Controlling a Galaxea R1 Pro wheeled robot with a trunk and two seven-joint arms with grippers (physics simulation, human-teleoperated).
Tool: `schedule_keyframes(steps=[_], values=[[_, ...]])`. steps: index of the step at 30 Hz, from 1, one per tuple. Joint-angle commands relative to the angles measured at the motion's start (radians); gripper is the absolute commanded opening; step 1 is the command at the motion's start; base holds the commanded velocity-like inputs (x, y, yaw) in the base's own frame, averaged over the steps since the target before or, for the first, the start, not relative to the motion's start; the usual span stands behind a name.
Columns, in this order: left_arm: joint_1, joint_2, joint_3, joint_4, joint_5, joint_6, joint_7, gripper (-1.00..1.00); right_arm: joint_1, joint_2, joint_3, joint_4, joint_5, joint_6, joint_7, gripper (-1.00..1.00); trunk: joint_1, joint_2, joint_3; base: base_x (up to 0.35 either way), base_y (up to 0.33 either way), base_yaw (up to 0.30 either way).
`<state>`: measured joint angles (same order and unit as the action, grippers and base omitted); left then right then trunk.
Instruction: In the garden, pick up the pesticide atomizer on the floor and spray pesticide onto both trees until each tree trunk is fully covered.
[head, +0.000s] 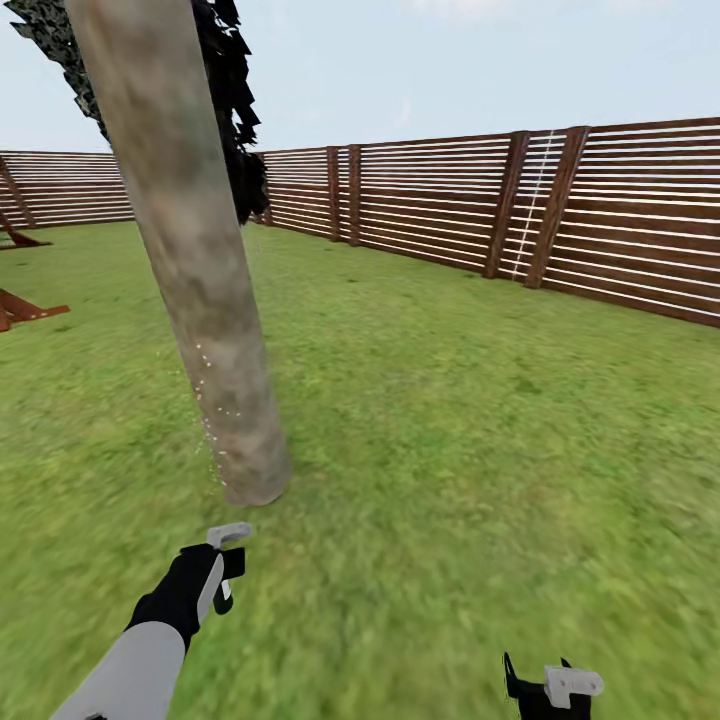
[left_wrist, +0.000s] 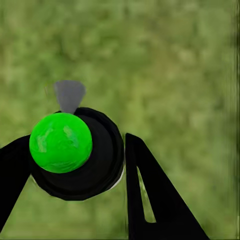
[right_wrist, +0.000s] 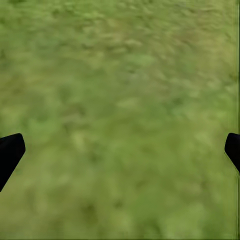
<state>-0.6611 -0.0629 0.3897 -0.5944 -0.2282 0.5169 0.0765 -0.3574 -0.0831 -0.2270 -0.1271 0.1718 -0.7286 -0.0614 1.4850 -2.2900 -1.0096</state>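
1. One atomizer (left_wrist: 75, 155) sits pinched in my left tool (head: 225, 562), its dark body squeezed between the black fingers (left_wrist: 160, 200) and its grey nozzle aimed ahead, so the spray can reach the bark.
2. The tree trunk (head: 195, 260) stands just beyond that tool, leaning slightly, with pale specks low on its near side; I judge these to be spray landing.
3. My right tool (head: 555, 690) hangs spread and empty over the grass (right_wrist: 120, 100), kept clear.
4. The slatted fence (head: 480, 205) closes off the lawn behind.
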Motion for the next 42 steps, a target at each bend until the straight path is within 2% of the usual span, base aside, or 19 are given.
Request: schedule_keyframes(steps=[1, 6, 38, 42], values=[[0.000, 0.000, 0.000, 0.000, 0.000, 0.000, 0.000, -1.00, 0.000, 0.000, 0.000, 0.000, 0.000, 0.000, 0.000, 1.00, 0.000, 0.000, 0.000, 0.156, -0.266, 0.006], [0.000, 0.000, 0.000, -0.001, 0.000, 0.000, 0.000, -1.00, 0.000, 0.000, 0.000, 0.001, 0.000, 0.000, 0.000, 1.00, 0.000, 0.000, 0.000, 0.139, -0.266, 0.049], [0.000, 0.000, 0.000, 0.000, 0.000, 0.000, 0.000, -1.00, 0.000, 0.000, 0.000, 0.000, 0.000, 0.000, 0.000, 1.00, 0.000, 0.000, 0.000, 0.092, -0.269, 0.277], [0.000, 0.001, 0.001, -0.001, 0.000, 0.000, 0.000, -1.00, 0.000, -0.001, 0.000, 0.000, 0.000, -0.001, 0.001, 1.00, 0.000, 0.000, 0.000, 0.007, -0.102, 0.117]])
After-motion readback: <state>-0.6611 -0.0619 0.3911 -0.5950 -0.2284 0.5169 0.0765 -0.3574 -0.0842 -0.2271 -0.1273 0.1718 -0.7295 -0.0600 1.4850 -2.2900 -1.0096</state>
